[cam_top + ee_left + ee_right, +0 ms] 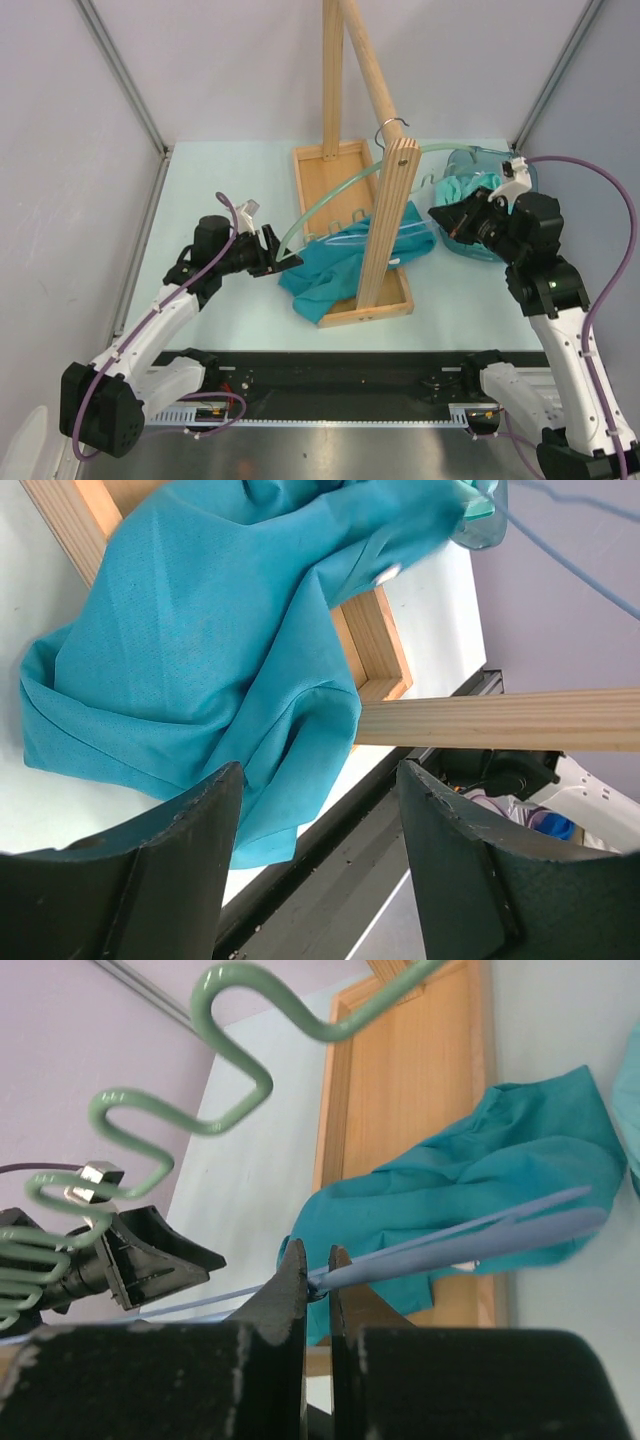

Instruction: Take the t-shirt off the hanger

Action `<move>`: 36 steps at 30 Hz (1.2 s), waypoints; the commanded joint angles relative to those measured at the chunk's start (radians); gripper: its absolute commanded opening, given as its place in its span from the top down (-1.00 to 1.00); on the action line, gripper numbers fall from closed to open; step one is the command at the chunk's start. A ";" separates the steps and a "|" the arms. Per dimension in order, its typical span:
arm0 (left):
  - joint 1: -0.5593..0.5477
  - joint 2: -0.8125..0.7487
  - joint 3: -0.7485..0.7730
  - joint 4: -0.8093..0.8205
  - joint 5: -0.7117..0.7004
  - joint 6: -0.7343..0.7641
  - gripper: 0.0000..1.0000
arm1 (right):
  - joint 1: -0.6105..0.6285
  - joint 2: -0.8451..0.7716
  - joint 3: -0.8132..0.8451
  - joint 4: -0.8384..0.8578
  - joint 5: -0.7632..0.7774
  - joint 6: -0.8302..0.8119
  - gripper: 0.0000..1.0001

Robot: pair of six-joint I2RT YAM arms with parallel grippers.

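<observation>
The table (215,200) shows open surface left of the wooden stand (385,230). The teal t-shirt (330,275) lies crumpled across the stand's tray, spilling over its front-left edge. The right gripper (315,1265) pinches a thin bluish strap. The left gripper (320,780) is spread wide beside the shirt.

No readable text, labels, brand marks or numbers in any view; nothing legible on the arms, the wooden stand, the shirt or the tabletop.
</observation>
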 commanded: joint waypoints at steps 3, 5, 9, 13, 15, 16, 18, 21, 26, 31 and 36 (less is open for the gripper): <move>0.009 0.005 0.011 0.033 0.033 0.004 -0.36 | -0.036 -0.104 -0.014 -0.079 -0.113 -0.001 1.00; 0.009 0.007 0.013 0.036 0.038 0.004 -0.36 | -0.031 -0.098 -0.011 -0.073 -0.132 0.005 1.00; 0.011 -0.001 0.026 0.018 0.023 0.017 -0.36 | -0.024 -0.046 0.039 -0.097 -0.074 -0.056 1.00; 0.017 -0.005 0.046 -0.022 0.010 0.040 -0.37 | -0.017 0.031 0.095 -0.133 0.096 -0.127 1.00; 0.032 -0.001 0.089 -0.059 0.001 0.069 -0.45 | -0.011 0.083 0.143 -0.175 0.165 -0.150 1.00; 0.037 0.002 0.106 -0.093 -0.007 0.079 -0.48 | -0.007 0.100 0.162 -0.192 0.237 -0.159 1.00; 0.051 0.002 0.146 -0.114 -0.013 0.098 -0.55 | 0.012 0.127 0.196 -0.229 0.321 -0.179 1.00; 0.057 0.008 0.170 -0.095 -0.001 0.086 -0.58 | 0.022 0.133 0.225 -0.232 0.455 -0.185 1.00; 0.055 0.056 0.171 0.068 0.151 -0.002 -0.47 | 0.029 0.146 0.173 -0.196 0.521 -0.164 1.00; 0.009 0.165 0.174 0.256 0.256 -0.042 -0.31 | 0.041 0.192 0.129 -0.173 0.612 -0.035 1.00; -0.118 0.214 0.192 0.364 0.225 -0.008 -0.28 | 0.087 0.294 0.193 -0.232 0.666 0.066 1.00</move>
